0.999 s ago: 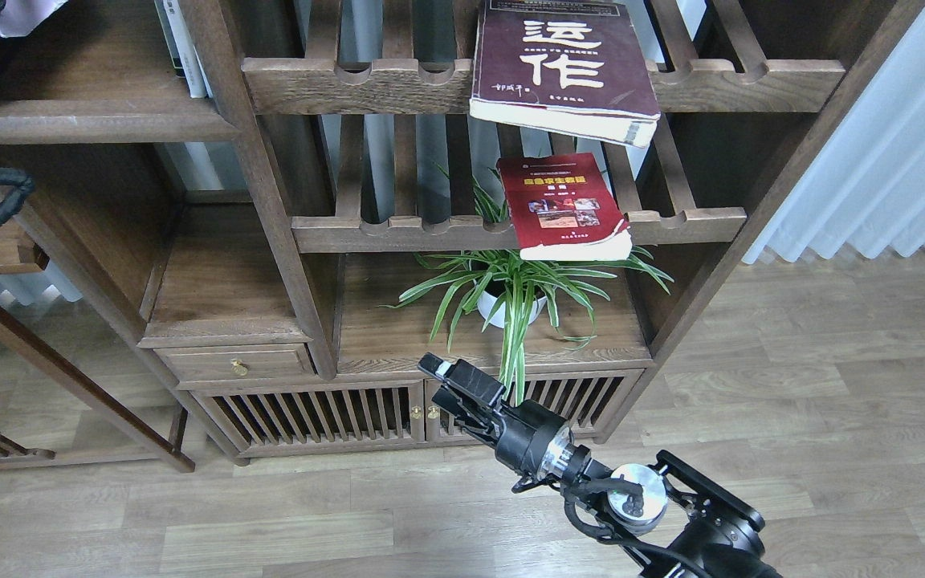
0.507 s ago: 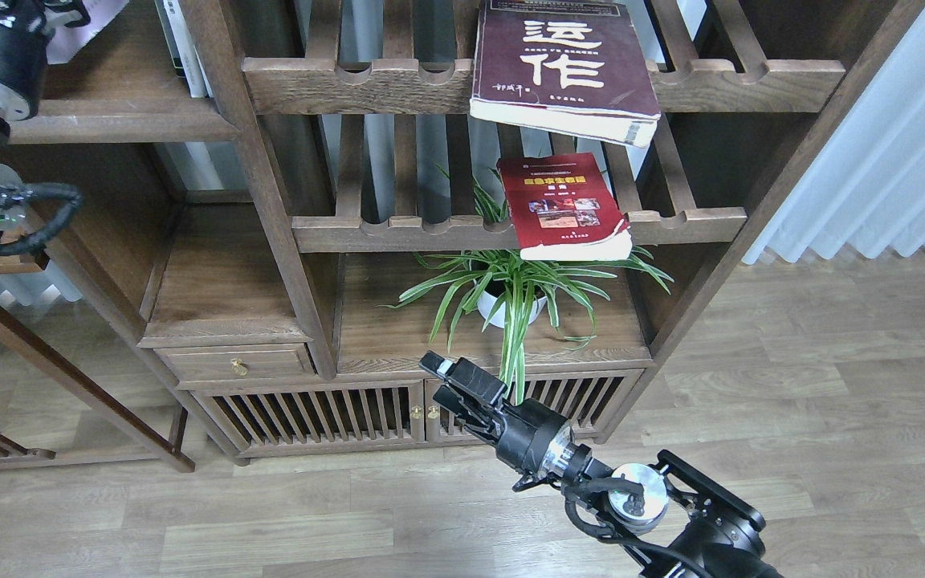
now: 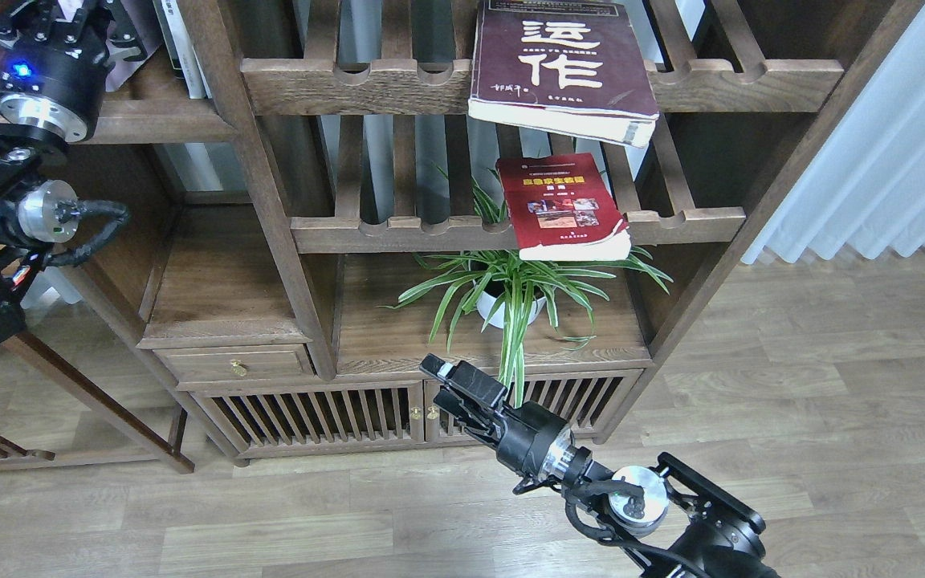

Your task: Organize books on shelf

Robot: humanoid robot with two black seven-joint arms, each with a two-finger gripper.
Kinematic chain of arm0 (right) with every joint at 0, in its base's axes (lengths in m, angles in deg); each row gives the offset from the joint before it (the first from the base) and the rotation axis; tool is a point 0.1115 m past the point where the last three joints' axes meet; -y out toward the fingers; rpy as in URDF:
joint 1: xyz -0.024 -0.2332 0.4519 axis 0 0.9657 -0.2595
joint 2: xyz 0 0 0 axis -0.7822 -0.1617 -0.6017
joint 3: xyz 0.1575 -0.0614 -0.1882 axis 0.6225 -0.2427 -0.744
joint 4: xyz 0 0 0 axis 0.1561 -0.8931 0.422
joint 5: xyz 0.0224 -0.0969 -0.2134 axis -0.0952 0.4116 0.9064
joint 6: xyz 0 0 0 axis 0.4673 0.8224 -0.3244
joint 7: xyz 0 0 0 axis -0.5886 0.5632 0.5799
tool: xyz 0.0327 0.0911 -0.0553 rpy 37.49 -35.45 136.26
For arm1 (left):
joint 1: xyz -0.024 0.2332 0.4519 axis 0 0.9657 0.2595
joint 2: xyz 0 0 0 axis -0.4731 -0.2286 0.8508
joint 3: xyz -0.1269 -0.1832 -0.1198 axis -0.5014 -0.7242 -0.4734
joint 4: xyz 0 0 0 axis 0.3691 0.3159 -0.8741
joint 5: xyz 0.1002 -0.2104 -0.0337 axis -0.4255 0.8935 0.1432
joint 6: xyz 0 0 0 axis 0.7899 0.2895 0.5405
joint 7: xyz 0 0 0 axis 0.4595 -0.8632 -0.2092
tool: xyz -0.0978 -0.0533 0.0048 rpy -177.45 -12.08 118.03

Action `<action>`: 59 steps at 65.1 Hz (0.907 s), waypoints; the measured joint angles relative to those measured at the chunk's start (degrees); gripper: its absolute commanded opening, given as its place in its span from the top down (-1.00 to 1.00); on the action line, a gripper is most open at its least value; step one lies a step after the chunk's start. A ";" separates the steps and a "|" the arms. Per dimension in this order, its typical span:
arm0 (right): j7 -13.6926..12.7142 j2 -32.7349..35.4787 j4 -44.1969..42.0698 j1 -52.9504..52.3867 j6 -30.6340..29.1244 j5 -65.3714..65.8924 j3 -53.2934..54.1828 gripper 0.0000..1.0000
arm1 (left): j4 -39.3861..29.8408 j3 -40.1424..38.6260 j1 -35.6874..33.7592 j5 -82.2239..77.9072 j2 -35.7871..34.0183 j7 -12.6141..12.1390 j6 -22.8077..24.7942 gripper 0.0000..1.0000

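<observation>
Nearest to me, my right gripper (image 3: 440, 384) hangs low in front of the cabinet doors (image 3: 366, 413). Its two black fingers lie one over the other, holding nothing; if they are pressed together I cannot tell from this angle. Behind it one plant (image 3: 511, 289) with long thin green leaves stands in a white round pot on a flat wooden board.

Above the plant, the red book (image 3: 563, 205), with a yellow title band, lies flat on a slatted rack (image 3: 503, 231), its near edge past the notched rail. One level higher, the dark maroon book (image 3: 563, 64), thick, with big white characters, lies on a second rack, its top cut off by the frame.

At the far upper left, my left gripper (image 3: 69, 12) is partly cut off, so its state is not visible. It is over the solid brown shelf (image 3: 157, 124), where something pale lavender (image 3: 129, 68) shows beside it. I count two books clearly; thin white spines (image 3: 177, 48) stand there too.
</observation>
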 measured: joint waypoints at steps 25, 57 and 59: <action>-0.09 0.00 -0.27 0.02 0.01 -0.15 0.08 -0.97 | 0.31 1.37 0.42 -0.30 -0.17 -0.06 1.30 0.43; -0.11 0.00 -0.46 0.06 0.02 -0.08 0.10 -0.97 | -2.27 0.35 1.88 -0.06 -3.55 -0.10 4.01 -0.50; -0.10 0.00 -0.46 0.05 0.02 -0.08 0.10 -0.97 | -2.67 0.10 1.98 0.01 -3.65 -0.10 4.21 -0.51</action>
